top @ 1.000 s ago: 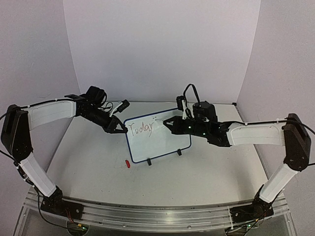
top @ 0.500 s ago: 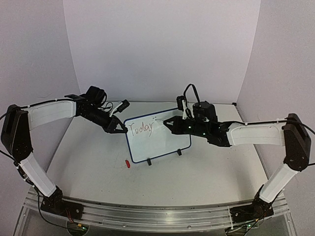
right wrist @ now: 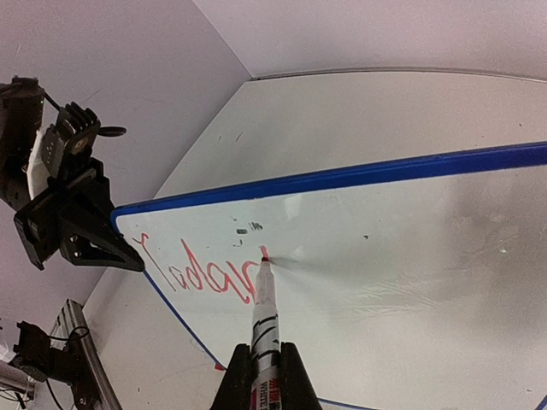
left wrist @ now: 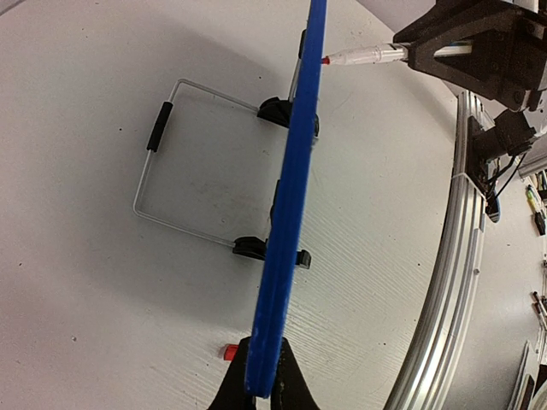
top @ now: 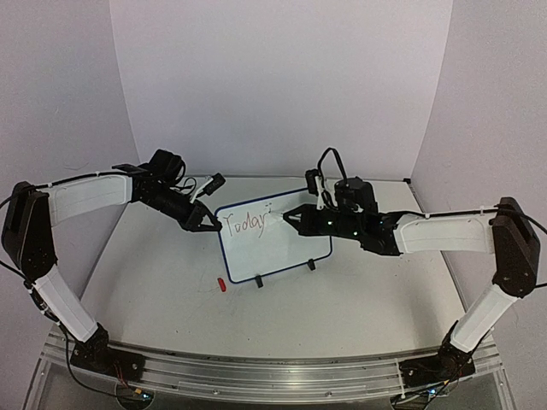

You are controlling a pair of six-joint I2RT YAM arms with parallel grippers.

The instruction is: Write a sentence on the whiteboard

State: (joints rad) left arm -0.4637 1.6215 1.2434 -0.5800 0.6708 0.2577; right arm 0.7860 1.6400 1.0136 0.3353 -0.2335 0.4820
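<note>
**"Today" down, pen tip at the board, rest of the line to go**

Whiteboard stands centre of the top view, tilted back on two black feet w/ a wire stand behind it, seen in the left wrist view. The sentence is part done: only "Today" shows, in red, at the upper left of the board face. Rest of the face is bare.

Left gripper is closed onto the board's blue frame at its left edge. At the bottom of the left wrist view both fingers pinch the thin rim, so it acts as a brace. Right gripper is closed around the barrel of a marker. The tip sits at the surface just right of the last letter and looks to be touching. Prob. the apostrophe stroke is the step in hand.

Handling, as a guess: board looks light, thin and stiff, w/ a slick face. On that narrow stand it would likely slide or tip back under pen pressure, so the rim pinch matters. Best hold is the frame edge, never the face, since a finger there would smear wet ink. Marker is slim and light, and a mid-barrel grip gives tip control. Press lightly.

Small red cap, prob. the pen's, lies on the table lower left of the board, apart from both arms.
</note>
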